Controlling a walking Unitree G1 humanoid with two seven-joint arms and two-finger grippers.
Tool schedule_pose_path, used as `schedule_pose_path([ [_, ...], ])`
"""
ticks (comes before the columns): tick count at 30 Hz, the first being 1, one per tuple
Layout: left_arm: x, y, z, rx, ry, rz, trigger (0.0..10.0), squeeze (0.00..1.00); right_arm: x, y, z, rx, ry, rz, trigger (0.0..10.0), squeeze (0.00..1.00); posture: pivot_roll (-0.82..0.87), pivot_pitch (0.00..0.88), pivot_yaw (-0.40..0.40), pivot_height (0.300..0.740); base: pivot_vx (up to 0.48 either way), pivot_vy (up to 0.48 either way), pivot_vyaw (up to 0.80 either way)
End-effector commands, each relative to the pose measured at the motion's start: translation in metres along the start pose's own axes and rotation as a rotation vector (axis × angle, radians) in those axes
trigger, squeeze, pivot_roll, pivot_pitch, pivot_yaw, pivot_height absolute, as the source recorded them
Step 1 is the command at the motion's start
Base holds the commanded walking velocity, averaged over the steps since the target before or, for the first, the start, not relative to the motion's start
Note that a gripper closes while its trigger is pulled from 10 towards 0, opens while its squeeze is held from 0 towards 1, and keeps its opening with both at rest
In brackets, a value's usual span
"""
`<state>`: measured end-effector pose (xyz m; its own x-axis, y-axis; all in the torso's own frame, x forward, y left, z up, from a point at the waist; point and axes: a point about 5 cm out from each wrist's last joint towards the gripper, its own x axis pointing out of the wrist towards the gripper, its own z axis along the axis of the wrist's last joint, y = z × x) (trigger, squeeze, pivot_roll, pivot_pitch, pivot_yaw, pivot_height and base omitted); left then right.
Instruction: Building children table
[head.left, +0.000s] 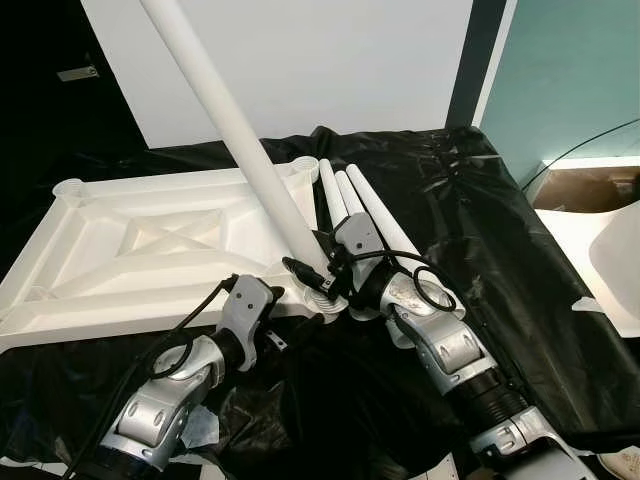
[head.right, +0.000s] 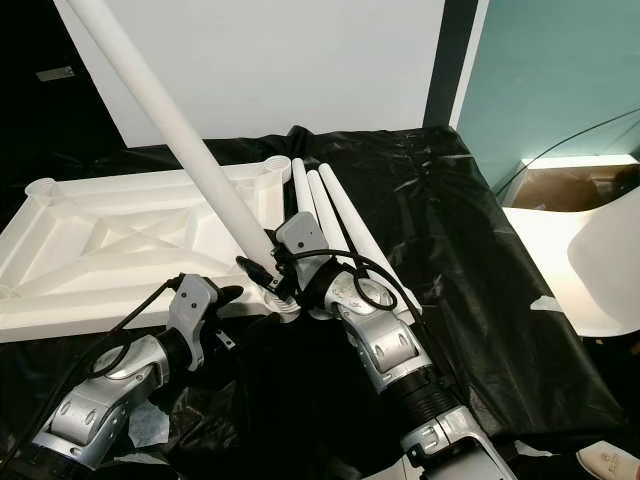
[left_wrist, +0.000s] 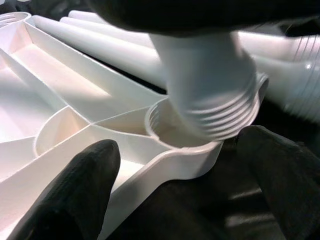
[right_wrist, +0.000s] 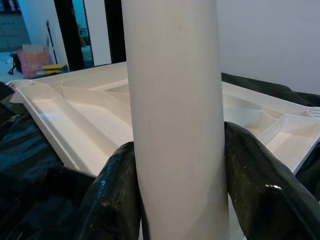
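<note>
From where I'm driving, the right gripper (head.left: 318, 270) is clamped tight on the white table leg (head.left: 225, 130), both black fingers (right_wrist: 260, 185) pressed flat against its sides, and the leg slants up toward the upper left of the frame. Its threaded end (left_wrist: 220, 115) sits tilted over the corner socket (left_wrist: 172, 135) of the upturned white tabletop (head.left: 130, 250) at left centre; I think it's only partly in, hard to say. The left gripper (head.left: 300, 325) is spread wide beside that corner, fingers (left_wrist: 82, 185) holding nothing. Three spare legs (head.left: 360, 205) lie together on the black plastic sheet (head.left: 470, 220) right of the tabletop.
</note>
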<state>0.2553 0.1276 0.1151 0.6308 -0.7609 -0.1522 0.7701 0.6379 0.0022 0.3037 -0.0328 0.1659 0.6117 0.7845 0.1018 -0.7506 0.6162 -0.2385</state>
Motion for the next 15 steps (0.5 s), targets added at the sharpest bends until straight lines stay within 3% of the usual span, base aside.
schedule_pose_path([
  [1, -0.002, 0.002, 0.005, -0.002, -0.029, 0.033, 10.0, 0.04, 0.002, -0.002, 0.001, 0.006, -0.012, 0.003, 10.0, 0.0, 0.11, 0.0, 0.031, 0.74, 0.0, 0.0, 0.0],
  [11, -0.002, 0.004, 0.012, -0.048, -0.101, 0.035, 10.0, 0.04, 0.0, 0.0, -0.007, 0.017, -0.019, 0.004, 10.0, 0.0, 0.1, 0.0, 0.035, 0.74, 0.0, 0.0, 0.0],
  [12, -0.006, 0.005, 0.029, -0.135, -0.242, 0.026, 10.0, 0.07, -0.003, -0.002, -0.008, 0.018, -0.023, -0.01, 10.0, 0.0, 0.09, 0.0, 0.04, 0.74, 0.0, 0.0, 0.0],
  [13, -0.013, 0.007, 0.045, -0.207, -0.371, 0.01, 10.0, 0.22, -0.007, -0.005, -0.007, 0.019, -0.025, -0.026, 10.0, 0.0, 0.09, 0.0, 0.042, 0.74, 0.0, 0.0, 0.0],
  [14, -0.013, 0.007, 0.045, -0.207, -0.371, 0.01, 10.0, 0.22, -0.007, -0.005, -0.007, 0.019, -0.025, -0.026, 10.0, 0.0, 0.09, 0.0, 0.042, 0.74, 0.0, 0.0, 0.0],
  [15, -0.019, 0.009, 0.058, -0.265, -0.477, -0.009, 10.0, 0.55, -0.01, -0.008, -0.008, 0.02, -0.027, -0.041, 10.0, 0.0, 0.09, 0.0, 0.043, 0.74, 0.0, 0.0, 0.0],
])
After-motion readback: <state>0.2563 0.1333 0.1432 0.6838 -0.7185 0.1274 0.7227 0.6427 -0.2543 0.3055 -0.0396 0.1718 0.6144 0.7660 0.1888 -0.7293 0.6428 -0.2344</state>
